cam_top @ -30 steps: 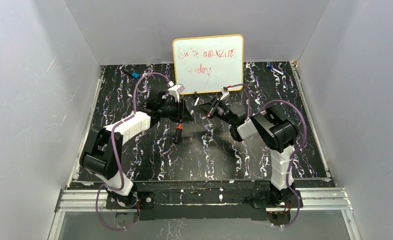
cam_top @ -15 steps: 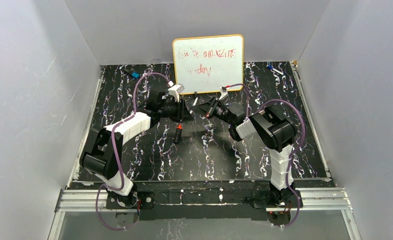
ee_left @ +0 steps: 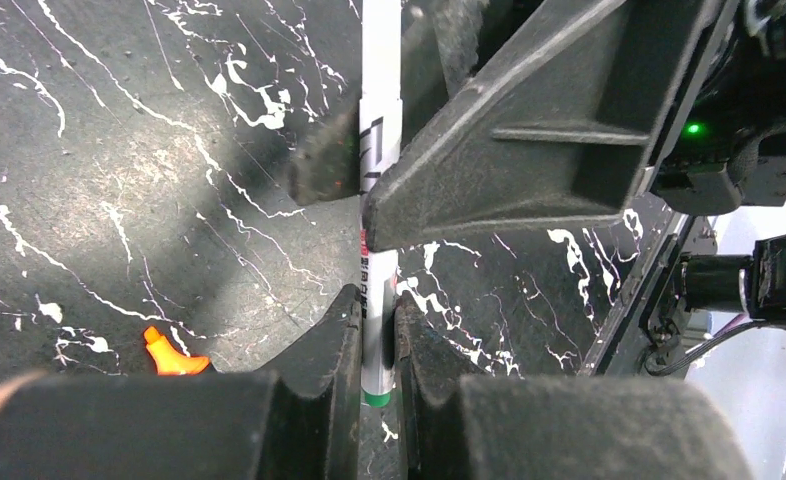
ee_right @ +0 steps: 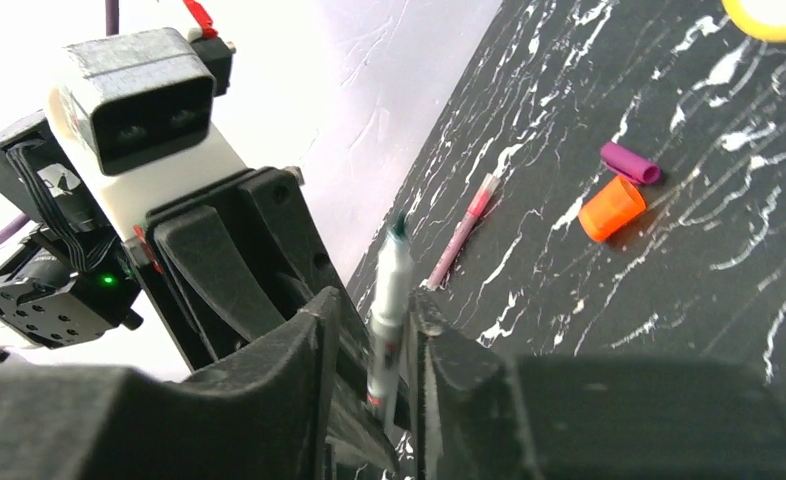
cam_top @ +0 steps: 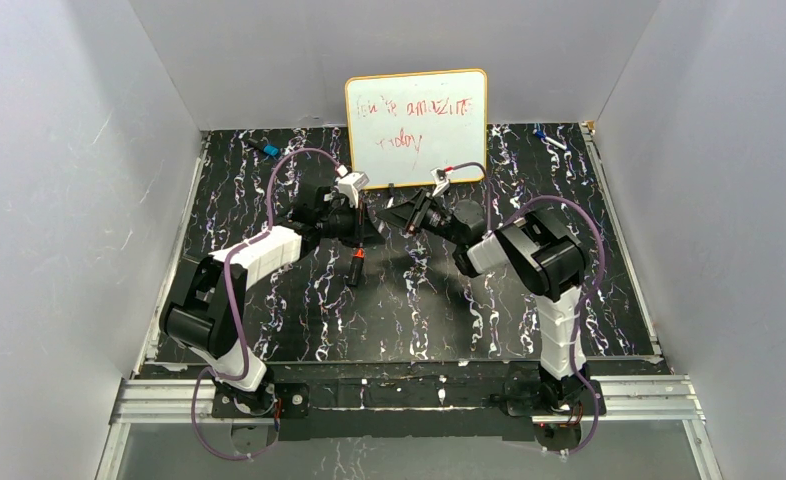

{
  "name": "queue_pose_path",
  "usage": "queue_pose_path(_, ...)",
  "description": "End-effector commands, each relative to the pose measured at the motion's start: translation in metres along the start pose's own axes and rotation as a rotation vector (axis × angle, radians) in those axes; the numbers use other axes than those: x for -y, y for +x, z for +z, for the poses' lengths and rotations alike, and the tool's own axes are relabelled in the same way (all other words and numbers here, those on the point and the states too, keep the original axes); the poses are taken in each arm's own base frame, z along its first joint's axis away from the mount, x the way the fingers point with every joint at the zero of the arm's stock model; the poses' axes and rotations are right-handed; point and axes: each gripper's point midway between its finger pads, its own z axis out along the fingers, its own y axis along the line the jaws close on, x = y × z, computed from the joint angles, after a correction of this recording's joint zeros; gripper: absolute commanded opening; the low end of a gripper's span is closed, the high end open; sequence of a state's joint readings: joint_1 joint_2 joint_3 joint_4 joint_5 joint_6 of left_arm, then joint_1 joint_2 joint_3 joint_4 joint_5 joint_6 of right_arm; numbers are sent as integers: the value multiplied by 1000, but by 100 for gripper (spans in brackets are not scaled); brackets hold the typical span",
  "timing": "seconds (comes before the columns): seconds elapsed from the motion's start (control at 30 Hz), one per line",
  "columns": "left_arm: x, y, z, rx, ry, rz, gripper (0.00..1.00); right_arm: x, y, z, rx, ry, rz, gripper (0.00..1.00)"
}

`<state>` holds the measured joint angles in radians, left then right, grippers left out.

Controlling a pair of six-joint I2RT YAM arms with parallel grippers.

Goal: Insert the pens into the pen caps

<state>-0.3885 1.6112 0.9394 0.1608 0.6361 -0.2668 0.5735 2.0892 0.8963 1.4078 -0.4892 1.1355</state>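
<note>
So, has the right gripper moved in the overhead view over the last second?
Yes. The right gripper has shifted slightly left, toward the left gripper, judged against the whiteboard.

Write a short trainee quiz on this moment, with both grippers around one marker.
1. True or false: the left gripper is shut on the slim white plastic marker.
2. Which loose plastic caps does the right wrist view show on the black marbled table? A) a small purple cap and a stubby orange cap B) blue and green caps C) none
3. Fill in: the held marker's felt tip is ____.
Key: 1 true; 2 A; 3 green.
</note>
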Motion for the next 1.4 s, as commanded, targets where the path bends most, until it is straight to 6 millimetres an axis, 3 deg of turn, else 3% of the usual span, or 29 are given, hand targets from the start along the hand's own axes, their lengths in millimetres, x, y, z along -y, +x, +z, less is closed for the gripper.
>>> queue_pose_path(0.0, 3, 8, -5, -34, -4, 27, 0, -21, -6, 14, -9, -83, -66, 41)
queue_pose_path(0.2, -24, 3, -23, 6, -132, -2, 0, -26, -20, 13, 21, -26, -204, 46)
queue_pose_path(0.5, -83, -10, -82, 109, -375, -124, 0, -27, -55, 11, 89, 104, -425, 48)
queue_pose_path(0.6, -97, -14, -105, 132, -494, -123, 0, -23, -60, 27, 51, 110, -485, 48)
queue_pose_path(0.77, -111, -14, -130, 189, -586, -161, 0, -3, -54, 82, -103, 200, -682, 47)
queue_pose_path(1.0, -118, -20, -144, 216, -600, -179, 0, 23, -62, 125, -122, 243, -848, 46)
queue_pose_path(1.2, -118, -23, -151, 246, -581, -198, 0, 36, -39, 160, -216, 239, -1042, 41)
queue_pose_path(1.37, -116, -25, -154, 257, -579, -195, 0, 51, -28, 173, -273, 229, -1113, 37)
